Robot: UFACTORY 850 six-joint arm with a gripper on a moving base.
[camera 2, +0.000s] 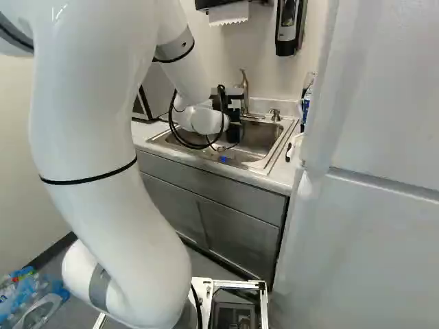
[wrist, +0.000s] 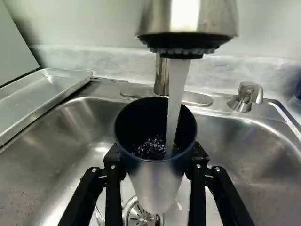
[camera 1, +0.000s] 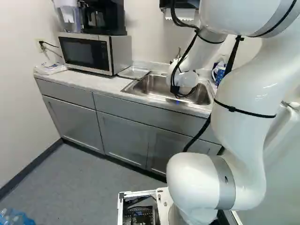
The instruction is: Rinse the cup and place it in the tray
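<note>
Over the sink [camera 2: 264, 163], my gripper [camera 2: 233, 123] shows in the right base view as a black shape at the arm's end, its fingertips hidden. The wrist view shows the gripper [wrist: 156, 162] shut on the cup [wrist: 156, 181], one finger on each side. The cup is upright, with a dark inside and a silvery lower wall. Water [wrist: 174, 108] runs from the faucet head [wrist: 188, 21] into its mouth and splashes inside. A shallow tray [wrist: 40, 101] lies beside the sink; in the left base view the tray [camera 1: 134, 72] sits between microwave and basin.
The drain [wrist: 138, 214] lies below the cup. A small pump or knob [wrist: 245, 96] stands on the sink's back ledge. The microwave [camera 1: 91, 52] is on the counter [camera 1: 77, 80]. A tall white surface [camera 2: 370, 226] rises right of the counter, and a soap dispenser [camera 2: 288, 24] hangs above.
</note>
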